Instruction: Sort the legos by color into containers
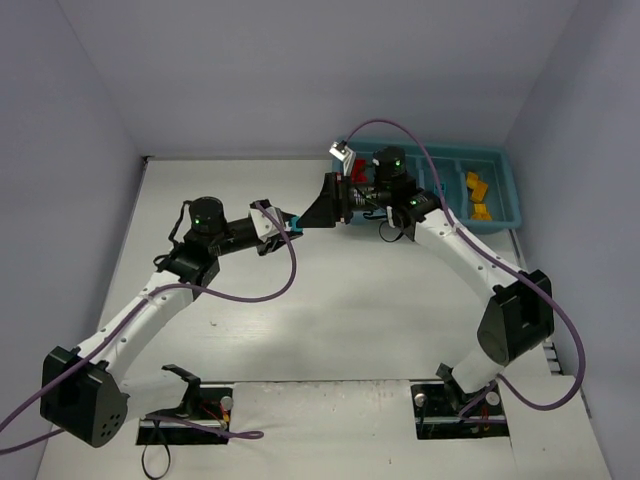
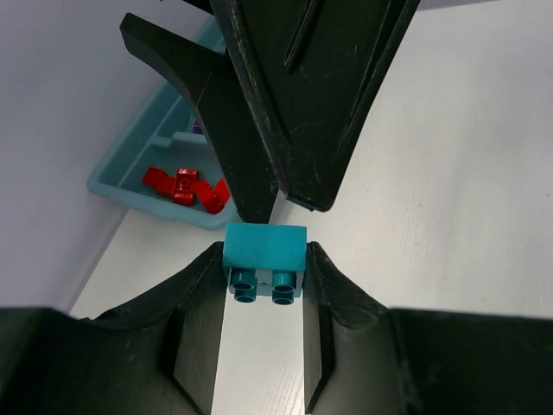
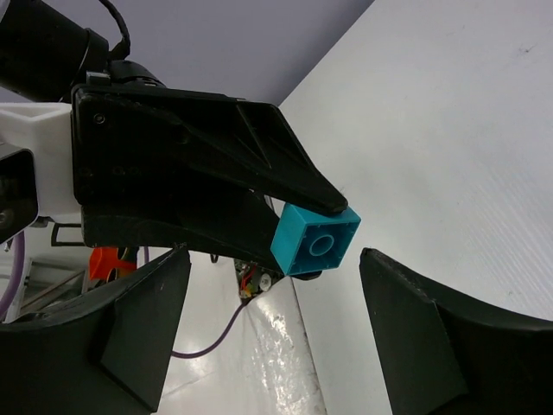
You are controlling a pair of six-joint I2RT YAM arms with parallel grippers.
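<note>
My left gripper [image 1: 294, 222] is shut on a cyan lego [image 2: 263, 251], pinched by its sides between both fingers above the table. In the right wrist view the same cyan lego [image 3: 315, 240] sits at the tip of the left gripper's black fingers [image 3: 216, 173], hollow underside facing the camera. My right gripper [image 3: 275, 259] is open, its jaws standing wide on either side of the brick without touching it. The teal tray of containers [image 1: 508, 185] lies at the far right. Red legos [image 2: 186, 186] lie in its left end compartment and yellow legos [image 1: 478, 195] in a right one.
The right gripper's black fingers [image 2: 294, 104] fill the top of the left wrist view, just beyond the brick. Purple cables [image 1: 285, 285] loop over the table from both arms. Walls close in at the back and sides.
</note>
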